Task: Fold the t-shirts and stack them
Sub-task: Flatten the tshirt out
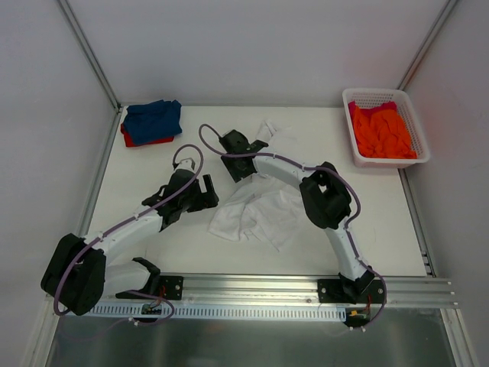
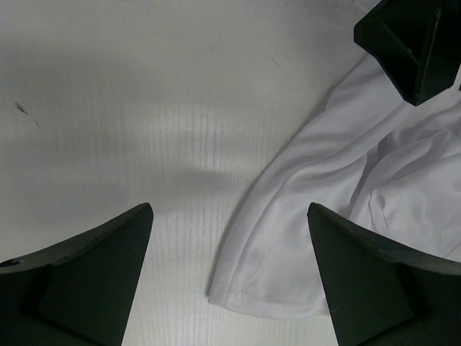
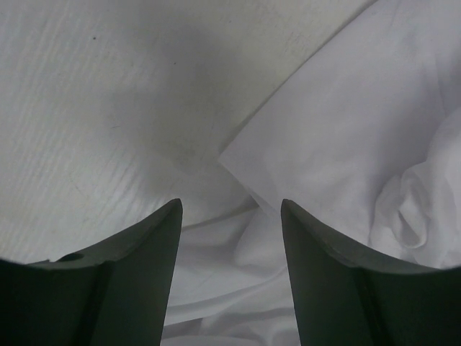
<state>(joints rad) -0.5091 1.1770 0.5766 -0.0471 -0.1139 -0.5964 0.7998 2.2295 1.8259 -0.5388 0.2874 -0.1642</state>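
Note:
A large white t-shirt [image 1: 256,208] lies crumpled on the table's middle. My left gripper [image 1: 206,191] hovers open at its left edge. In the left wrist view the shirt's hemmed sleeve end [image 2: 288,267] lies below and between the wide-apart fingers of the left gripper [image 2: 229,209], untouched. My right gripper [image 1: 241,164] is over the shirt's far part, open. In the right wrist view folds of the white t-shirt [image 3: 346,130] sit between and under the fingers of the right gripper [image 3: 230,203]. A blue t-shirt [image 1: 154,117] lies folded on a red one [image 1: 137,141] at the back left. An orange t-shirt [image 1: 380,131] fills the basket.
The white lattice basket [image 1: 386,95] stands at the back right corner. Bare white table [image 1: 153,168] lies left of the shirt. Grey walls close off the back and sides, and a metal rail [image 1: 252,289] runs along the near edge.

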